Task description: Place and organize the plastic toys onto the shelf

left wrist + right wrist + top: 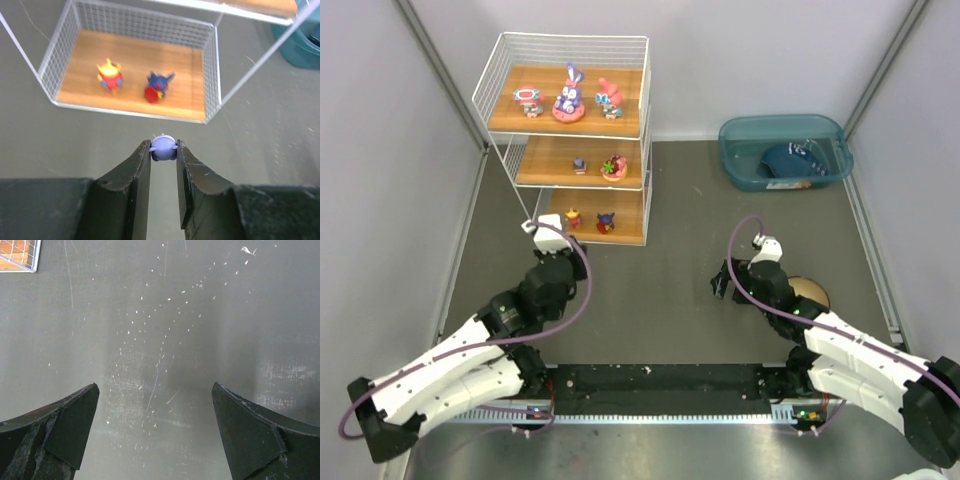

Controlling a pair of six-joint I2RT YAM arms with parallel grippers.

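The white wire shelf (pixel 492 80) stands at the back left with three wooden boards. Three figurines (pixel 569 96) stand on the top board, two (pixel 613 166) on the middle board, two (pixel 606 222) on the bottom board. In the left wrist view the bottom board (pixel 135 60) holds a red-and-yellow figurine (pixel 110 75) and a blue-and-red one (pixel 156 87). My left gripper (pixel 163 148) is shut on a small purple round toy (pixel 163 146), just in front of the bottom board. My right gripper (pixel 155 392) is open and empty over bare table.
A teal translucent bin (pixel 734 165) holding a dark blue item (pixel 790 160) stands at the back right. A tan round bowl (pixel 812 293) lies beside my right arm. Grey walls close in both sides. A shelf corner (pixel 19 254) shows in the right wrist view.
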